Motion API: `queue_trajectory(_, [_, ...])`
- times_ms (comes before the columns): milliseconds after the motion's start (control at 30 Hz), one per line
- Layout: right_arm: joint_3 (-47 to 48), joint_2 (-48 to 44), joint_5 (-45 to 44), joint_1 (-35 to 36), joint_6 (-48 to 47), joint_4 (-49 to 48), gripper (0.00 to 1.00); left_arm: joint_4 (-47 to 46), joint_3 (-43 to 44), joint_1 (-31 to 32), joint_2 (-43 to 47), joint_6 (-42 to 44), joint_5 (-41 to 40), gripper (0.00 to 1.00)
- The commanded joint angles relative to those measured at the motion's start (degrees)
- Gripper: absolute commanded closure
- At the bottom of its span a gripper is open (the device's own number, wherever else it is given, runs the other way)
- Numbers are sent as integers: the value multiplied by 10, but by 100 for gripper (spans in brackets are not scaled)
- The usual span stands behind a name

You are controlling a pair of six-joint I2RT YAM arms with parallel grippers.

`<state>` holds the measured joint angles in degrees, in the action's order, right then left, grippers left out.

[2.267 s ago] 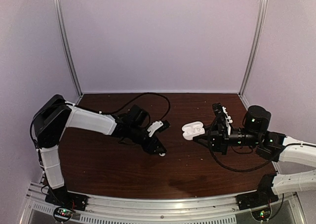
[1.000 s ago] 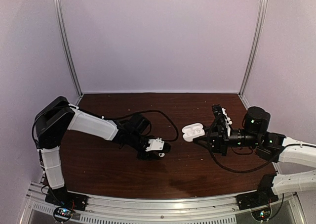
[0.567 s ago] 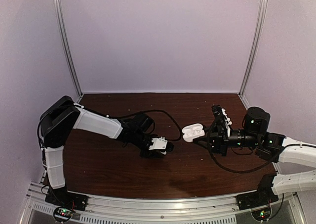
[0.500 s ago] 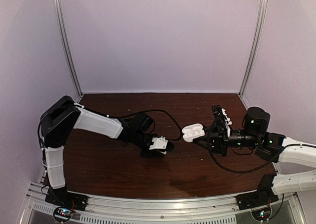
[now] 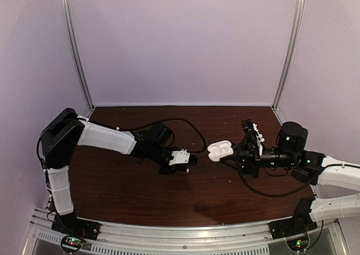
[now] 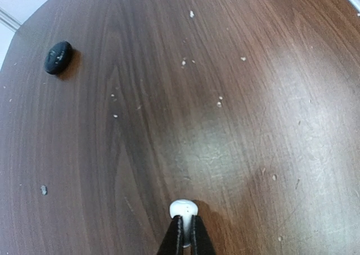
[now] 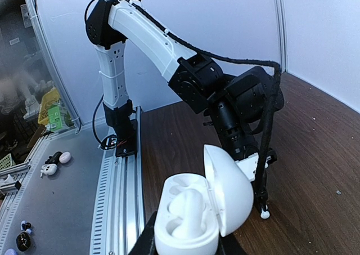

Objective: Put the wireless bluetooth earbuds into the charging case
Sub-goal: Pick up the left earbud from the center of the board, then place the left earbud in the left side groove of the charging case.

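The table (image 5: 140,193) is dark brown wood with tiny white specks (image 6: 219,102) and a soft shiny patch of light (image 6: 211,148). Pale purple walls (image 5: 185,41) stand around it, with thin silver posts (image 5: 76,52) in the back corners. A silver rail (image 5: 185,231) runs along the near edge.

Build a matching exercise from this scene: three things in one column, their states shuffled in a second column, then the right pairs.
Things
1. white earbud
2. white charging case
3. small black piece

States
A. lies loose on the wooden table, touched by neither gripper
B. pinched at the fingertips of the left gripper
C. lid swung open, held by the right gripper

Pairs: 1-B, 2-C, 3-A
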<state>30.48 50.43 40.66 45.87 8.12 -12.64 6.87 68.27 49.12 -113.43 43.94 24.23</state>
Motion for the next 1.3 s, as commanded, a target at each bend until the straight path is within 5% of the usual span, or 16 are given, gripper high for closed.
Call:
queue_trajectory(0, [-4,-15,-15,-3,2,-9,100,-10,-4,-9,73,-51,8,100])
queue_trajectory(333, [-1,-2,-19,-2,3,-27,100,-2,-77,-5,328,-268,46,100])
queue_trajectory(533, [0,23,3,1,4,-70,100,30,-70,45,409,-362,27,100])
queue_trajectory(833, [23,42,16,34,-68,-68,100,86,51,109,359,-402,69,100])
queue_trajectory(1267, [57,55,-12,61,-109,-36,100,94,94,152,295,-409,39,100])
